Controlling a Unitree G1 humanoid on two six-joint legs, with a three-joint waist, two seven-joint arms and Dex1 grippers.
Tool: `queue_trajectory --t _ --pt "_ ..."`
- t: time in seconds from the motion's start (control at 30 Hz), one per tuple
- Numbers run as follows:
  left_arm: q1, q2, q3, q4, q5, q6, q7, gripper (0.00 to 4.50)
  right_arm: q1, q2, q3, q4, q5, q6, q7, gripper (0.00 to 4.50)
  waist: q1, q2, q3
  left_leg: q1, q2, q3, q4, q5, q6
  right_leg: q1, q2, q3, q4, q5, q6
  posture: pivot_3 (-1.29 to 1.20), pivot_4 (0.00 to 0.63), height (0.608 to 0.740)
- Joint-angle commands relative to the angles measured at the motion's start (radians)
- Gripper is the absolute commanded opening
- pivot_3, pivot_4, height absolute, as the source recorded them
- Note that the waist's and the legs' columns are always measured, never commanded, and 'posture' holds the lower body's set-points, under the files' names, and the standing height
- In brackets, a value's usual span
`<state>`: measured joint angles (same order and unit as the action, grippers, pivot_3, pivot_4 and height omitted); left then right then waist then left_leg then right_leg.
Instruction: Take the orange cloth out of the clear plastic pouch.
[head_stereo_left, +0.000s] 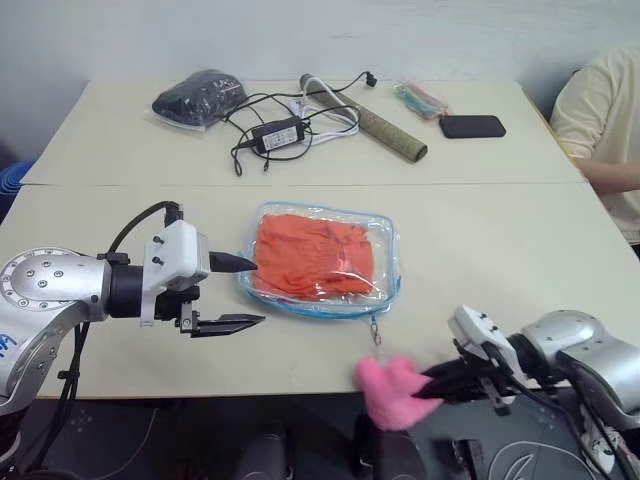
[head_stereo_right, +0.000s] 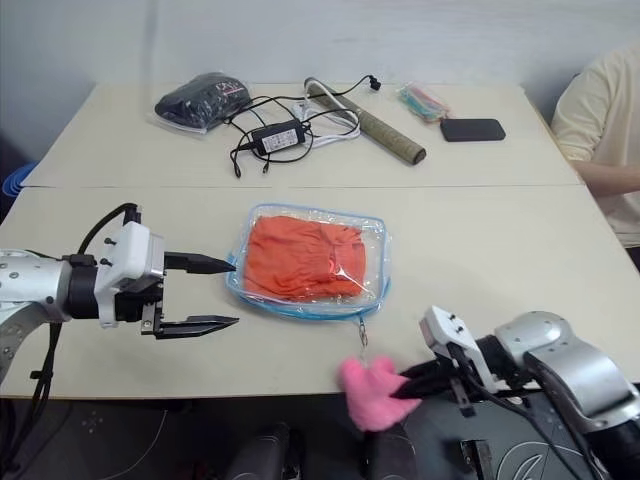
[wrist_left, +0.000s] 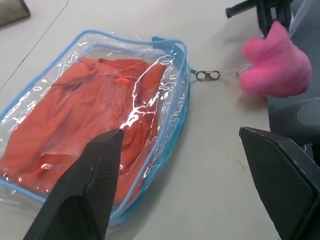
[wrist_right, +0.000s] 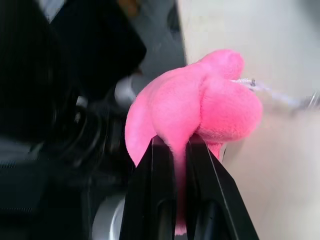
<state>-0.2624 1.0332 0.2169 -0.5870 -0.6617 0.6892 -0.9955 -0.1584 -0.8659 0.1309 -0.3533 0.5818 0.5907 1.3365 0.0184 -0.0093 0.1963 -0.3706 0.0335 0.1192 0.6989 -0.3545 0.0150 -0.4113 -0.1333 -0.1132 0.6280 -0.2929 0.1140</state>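
A: Biggest first. The table (head_stereo_left: 520, 250) carried everything but the plush heart; its near edge ran just below both grippers. A person (head_stereo_left: 605, 130) in a pale yellow top sat at its far right corner, well beyond the right gripper.

B: And the task's own things?

A: The clear plastic pouch (head_stereo_left: 385, 232) lay flat mid-table, directly ahead of the left gripper (head_stereo_left: 245, 290), blue zip edging all round. The orange cloth (head_stereo_left: 312, 255) was inside it, wrinkled, filling most of the pouch.

B: Left gripper state?

A: Spread wide, gripping nothing. One fingertip sat at the pouch's near edge; touching or not, the annotator couldn't tell. The other hung apart from the pouch, over bare table.

B: Right one?

A: The right gripper (head_stereo_left: 425, 385) was clamped on the pink plush heart (head_stereo_left: 390, 392), fingers pressed together with the plush pinched between them. The heart was off the table's near edge, its chain (head_stereo_left: 376, 333) running from it back to the pouch's corner.

B: Clutter?

A: All far beyond both grippers, at the back of the table: a dark bundle in clear wrap (head_stereo_left: 198, 98), a rolled mat (head_stereo_left: 375, 125), a power adapter with tangled cables (head_stereo_left: 280, 133), a black phone (head_stereo_left: 472, 126), and a small pack of coloured items (head_stereo_left: 422, 97) next to it.
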Motion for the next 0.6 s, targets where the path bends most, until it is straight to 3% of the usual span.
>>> queue_trajectory --t 0.03,0.47,0.6 --pt "-0.007 -0.001 -0.005 -0.035 -0.015 -0.002 0.006 3.89 -0.048 0.103 0.024 0.009 -0.003 0.024 -0.113 0.03 -0.001 0.000 0.000 0.000 0.000 0.000 0.000 0.000 0.000 0.000 0.000 0.000 0.000 0.000 0.000 0.00 0.150 0.740" --pt "-0.034 -0.002 -0.048 -0.031 -0.007 0.003 0.004 3.89 -0.162 0.291 0.158 0.059 -0.097 0.009 -0.234 0.03 0.001 0.000 0.000 -0.001 0.000 0.000 0.000 0.000 0.000 0.000 0.000 -0.001 0.001 0.000 0.000 0.00 0.150 0.740" --pt "-0.026 -0.021 -0.083 -0.036 0.010 -0.013 0.012 3.89 -0.198 0.308 0.165 0.094 -0.104 0.065 -0.261 1.02 -0.001 0.000 0.000 -0.001 0.000 0.000 0.000 0.000 0.000 0.000 0.001 0.000 0.001 0.000 0.000 0.00 0.150 0.740"
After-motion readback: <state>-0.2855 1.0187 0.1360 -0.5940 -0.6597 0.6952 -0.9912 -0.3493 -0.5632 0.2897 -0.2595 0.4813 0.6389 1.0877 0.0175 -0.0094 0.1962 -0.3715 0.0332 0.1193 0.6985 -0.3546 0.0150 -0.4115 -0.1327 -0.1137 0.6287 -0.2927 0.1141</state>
